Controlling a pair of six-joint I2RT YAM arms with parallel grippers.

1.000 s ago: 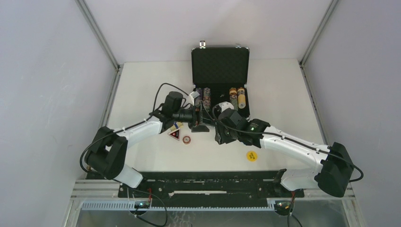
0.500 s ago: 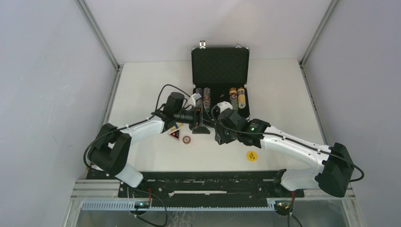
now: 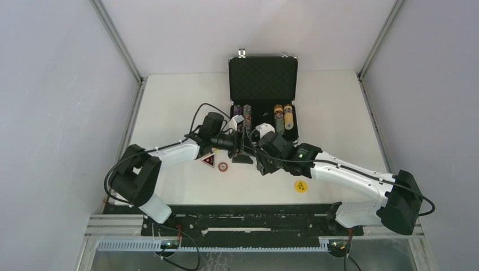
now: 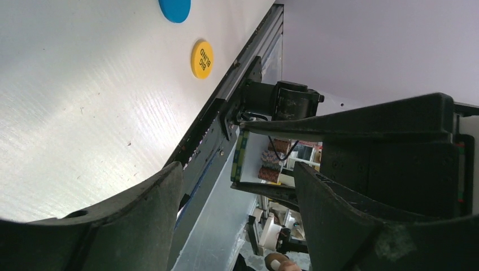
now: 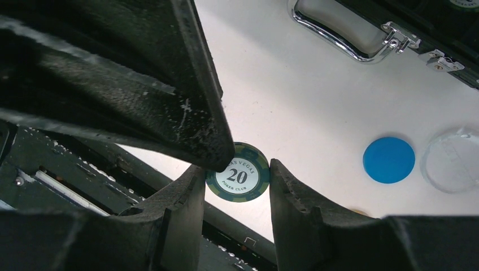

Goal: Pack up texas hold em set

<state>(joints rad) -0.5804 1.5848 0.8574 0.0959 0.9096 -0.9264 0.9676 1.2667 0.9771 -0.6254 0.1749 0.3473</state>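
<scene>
Just pinching the green 20 chip (image 5: 238, 179) by its rim in the half-closed right gripper (image 5: 236, 172), hovering just in front of the open case (image 3: 262, 76), and poking it edge-on between the wide-open, empty fingers of the left gripper (image 4: 237, 169).

3 plain pale grey panel walls (image 3: 51, 113) are enclosing a matte white rectangular tabletop (image 3: 339, 113); 2 slim silver metal posts (image 3: 116, 39) are rising at its back corners.
</scene>
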